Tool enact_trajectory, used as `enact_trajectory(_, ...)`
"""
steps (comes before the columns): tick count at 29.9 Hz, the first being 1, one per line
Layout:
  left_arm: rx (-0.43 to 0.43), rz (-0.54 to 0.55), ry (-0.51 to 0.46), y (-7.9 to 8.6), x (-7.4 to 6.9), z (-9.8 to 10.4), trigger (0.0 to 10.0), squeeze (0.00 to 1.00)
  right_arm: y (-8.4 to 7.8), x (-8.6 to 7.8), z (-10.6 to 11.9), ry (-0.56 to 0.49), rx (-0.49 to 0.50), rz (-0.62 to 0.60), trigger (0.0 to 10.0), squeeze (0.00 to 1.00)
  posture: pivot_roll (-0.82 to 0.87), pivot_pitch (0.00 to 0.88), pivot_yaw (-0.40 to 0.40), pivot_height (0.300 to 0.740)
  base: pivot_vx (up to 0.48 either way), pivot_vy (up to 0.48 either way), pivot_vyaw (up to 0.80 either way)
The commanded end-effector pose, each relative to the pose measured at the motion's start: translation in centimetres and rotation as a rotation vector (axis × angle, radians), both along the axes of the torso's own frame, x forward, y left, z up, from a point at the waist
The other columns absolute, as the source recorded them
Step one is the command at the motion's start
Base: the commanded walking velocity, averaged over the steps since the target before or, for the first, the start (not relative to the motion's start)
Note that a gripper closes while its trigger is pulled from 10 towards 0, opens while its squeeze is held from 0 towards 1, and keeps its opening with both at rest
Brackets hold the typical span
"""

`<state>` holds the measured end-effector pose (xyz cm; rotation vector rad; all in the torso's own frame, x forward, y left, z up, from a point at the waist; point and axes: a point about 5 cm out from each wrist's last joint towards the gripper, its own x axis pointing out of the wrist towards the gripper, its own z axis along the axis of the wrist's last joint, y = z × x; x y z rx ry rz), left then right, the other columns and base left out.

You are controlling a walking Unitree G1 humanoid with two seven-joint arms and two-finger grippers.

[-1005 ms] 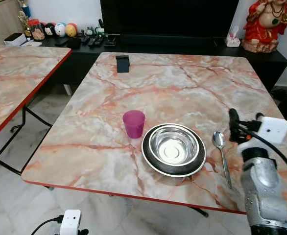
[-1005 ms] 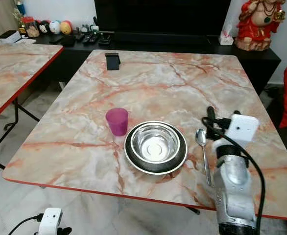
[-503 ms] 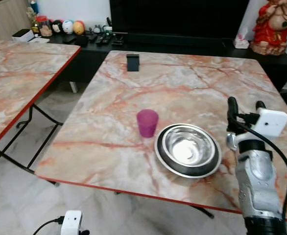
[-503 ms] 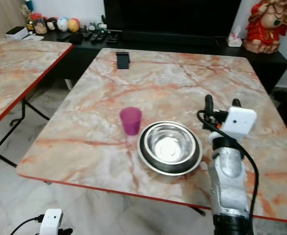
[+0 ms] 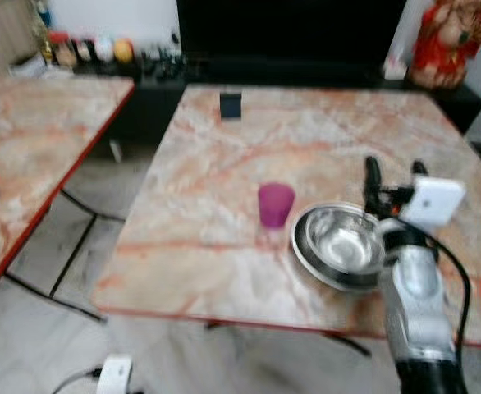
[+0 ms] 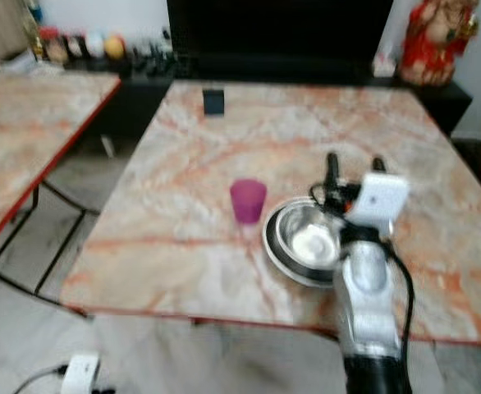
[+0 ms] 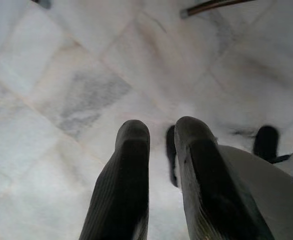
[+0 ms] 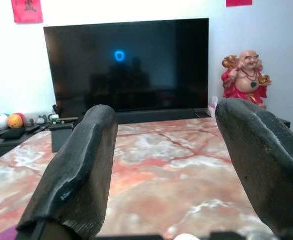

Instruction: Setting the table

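On marble table (image 5: 224,156): steel bowl (image 5: 341,245) near front edge w/ purple cup (image 5: 275,204) just beside it. Right gripper (image 5: 395,174) raised over bowl's right rim, fingers wide apart. Left gripper (image 7: 159,132) hangs low over tiled floor (image 7: 76,95), fingers nearly together.

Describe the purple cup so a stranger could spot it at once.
Start at the big marble-patterned table in front of the black TV. Near its front edge sits a steel bowl; the purple cup stands upright just to the robot's left of it. It is the only purple thing on the table.
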<state>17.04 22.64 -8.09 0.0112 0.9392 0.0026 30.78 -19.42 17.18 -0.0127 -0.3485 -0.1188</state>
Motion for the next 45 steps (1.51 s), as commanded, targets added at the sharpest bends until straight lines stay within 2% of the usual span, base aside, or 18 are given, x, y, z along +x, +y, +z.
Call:
enact_trajectory(1, -0.011, -0.006, 0.014, -0.3, -0.4, -0.2, 10.0, 0.0, -0.2, 0.0, -0.2, 0.007, 0.001, -0.004, 10.0, 0.0, 0.0, 0.0, 0.014, 0.74, 0.0, 0.349, 0.0)
enact_trajectory(21, -0.009, 0.005, 0.02, -0.3, -0.7, -0.4, 10.0, 0.0, 1.4, 0.1, 0.2, -0.015, -0.033, 0.045, 10.0, 0.0, -0.01, 0.0, 0.017, 0.74, 0.0, 0.343, 0.0)
enact_trajectory(38, -0.008, 0.039, -0.005, 0.0, 0.1, 0.0, 10.0, 0.0, 2.0, 1.4, 2.2, -0.058, -0.059, 0.069, 10.0, 0.0, 0.0, 0.0, 0.018, 0.74, 0.0, 0.344, 0.0)
enact_trajectory(45, -0.009, 0.043, -0.009, 0.0, 0.2, 0.1, 10.0, 0.0, 2.3, 1.5, 2.3, -0.061, -0.079, 0.068, 10.0, 0.0, 0.01, 0.0, 0.018, 0.74, 0.0, 0.344, 0.11)
